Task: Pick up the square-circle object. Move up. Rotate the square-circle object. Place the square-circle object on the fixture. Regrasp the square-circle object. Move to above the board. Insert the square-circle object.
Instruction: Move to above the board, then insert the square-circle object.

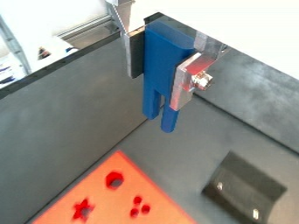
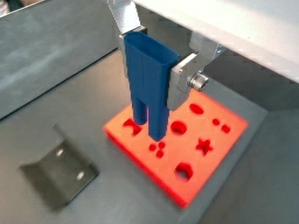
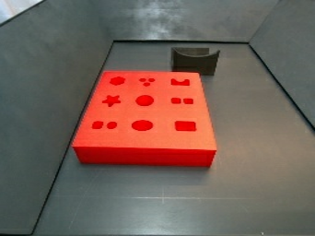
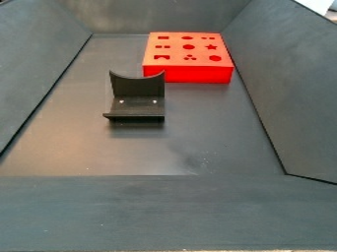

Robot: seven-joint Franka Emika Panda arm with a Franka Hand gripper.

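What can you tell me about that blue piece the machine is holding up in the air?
The square-circle object is a bright blue elongated block, apparently smooth plastic, with a slot at its lower end splitting it into two prongs. It hangs upright, clamped between the silver fingers of the gripper, which grip its upper part. It touches nothing else. In both wrist views it is well above the dark floor, with the red board and the fixture below. Neither side view shows it.
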